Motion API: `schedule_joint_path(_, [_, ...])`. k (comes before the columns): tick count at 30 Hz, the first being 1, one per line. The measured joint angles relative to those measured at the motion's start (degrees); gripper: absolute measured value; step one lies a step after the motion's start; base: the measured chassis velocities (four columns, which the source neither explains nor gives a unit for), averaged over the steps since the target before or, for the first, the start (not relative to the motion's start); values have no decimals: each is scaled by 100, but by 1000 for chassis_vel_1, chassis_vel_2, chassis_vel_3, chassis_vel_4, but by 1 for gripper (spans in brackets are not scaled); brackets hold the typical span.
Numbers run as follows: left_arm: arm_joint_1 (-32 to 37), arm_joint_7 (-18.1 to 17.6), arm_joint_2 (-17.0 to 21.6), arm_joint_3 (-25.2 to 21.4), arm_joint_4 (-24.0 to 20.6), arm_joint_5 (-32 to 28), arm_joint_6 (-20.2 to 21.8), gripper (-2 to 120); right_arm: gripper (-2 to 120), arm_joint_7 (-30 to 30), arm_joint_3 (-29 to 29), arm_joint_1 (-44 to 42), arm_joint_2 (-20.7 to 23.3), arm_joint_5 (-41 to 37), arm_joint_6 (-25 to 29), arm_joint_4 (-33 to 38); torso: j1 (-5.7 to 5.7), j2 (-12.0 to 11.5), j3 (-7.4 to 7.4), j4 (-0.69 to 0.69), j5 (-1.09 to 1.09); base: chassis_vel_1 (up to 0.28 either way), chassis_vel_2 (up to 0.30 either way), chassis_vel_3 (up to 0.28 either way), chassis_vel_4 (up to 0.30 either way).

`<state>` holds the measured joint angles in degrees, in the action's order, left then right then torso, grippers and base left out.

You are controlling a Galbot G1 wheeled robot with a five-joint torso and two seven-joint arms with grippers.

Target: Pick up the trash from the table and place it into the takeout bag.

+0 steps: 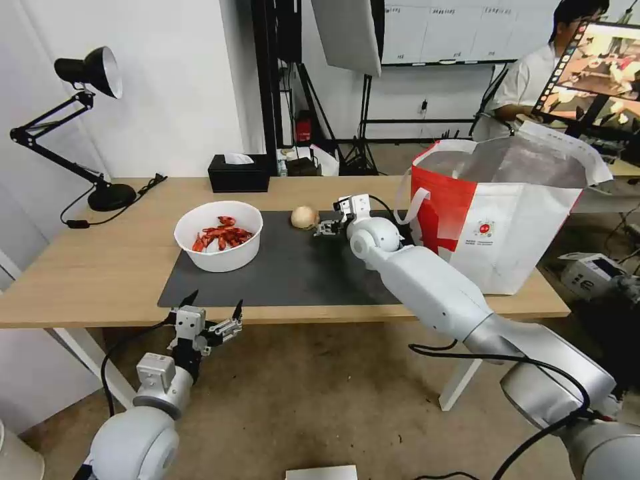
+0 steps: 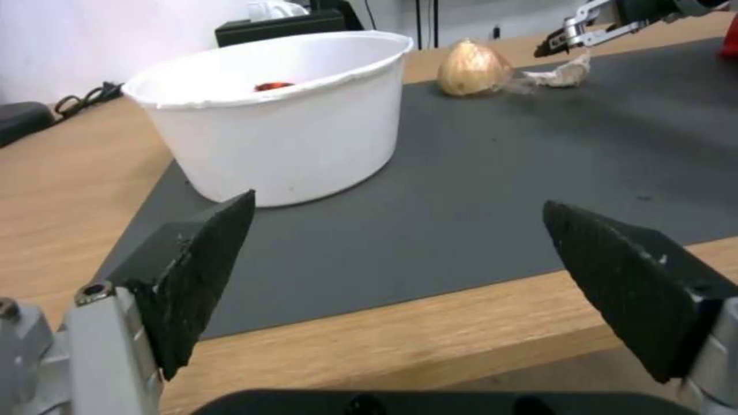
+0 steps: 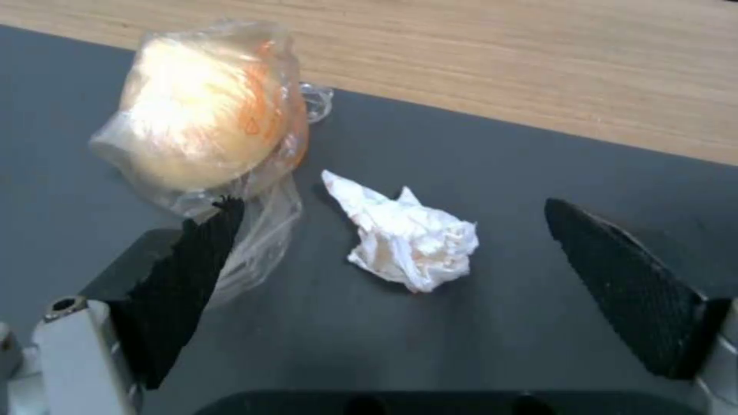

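Right gripper (image 3: pixel 392 288): hovering low over the dark grey mat (image 1: pixel 287 273), its black fingers (image 3: pixel 622 282) spread wide on either side of the crumpled white tissue (image 3: pixel 411 242) and touching nothing.
Tissue: lying on the mat as a small wrinkled wad, just beside the beige lump (image 3: pixel 200 115); in the left wrist view it is showing as a pale scrap (image 2: pixel 565 72) under the far gripper's tips.
Beige lump: sitting near the mat's far edge, round and pale tan, wrapped in thin clear film with an orange mark too blurred to read; loose film is trailing toward the gripper's nearer finger.
White bowl (image 1: pixel 219 235): standing upright on the mat's left part, well apart from the lump, holding red crayfish shells (image 1: pixel 223 237); its wall is plain, showing no writing.
Takeout bag (image 1: pixel 497 220): standing open at the right end of the table (image 1: pixel 100 267), partly on the mat, its silver lining showing and white straps hanging; the red-and-white front is carrying a small round red logo (image 1: pixel 485 229) with lettering too small to read.
Left gripper (image 1: pixel 215 313): hanging off the table's near edge, below the bowl, its fingers (image 2: pixel 196 271) held apart and gripping nothing.
Tissue box (image 1: pixel 238 173): black, resting at the table's far edge behind the bowl, with a white sheet poking out.
Desk lamp (image 1: pixel 87 70): black, standing at the table's far left corner.
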<state>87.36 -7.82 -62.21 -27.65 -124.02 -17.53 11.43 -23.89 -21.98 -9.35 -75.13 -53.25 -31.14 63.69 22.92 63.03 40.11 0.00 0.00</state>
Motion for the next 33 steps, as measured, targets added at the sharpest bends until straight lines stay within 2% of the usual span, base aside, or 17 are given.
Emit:
schedule_joint_path(23, [-74,19,-13,79,33,14,0,100,100,-339,166,-65,-154,-97,-160,-129,0,0,0,-1,0,0,0,0,0])
schedule_joint_path(33, [-94,20,0,98,70,14,0,100,100,-125,198,81,-369,45,-163,-538,0,0,0,0,0,0,0,0,0])
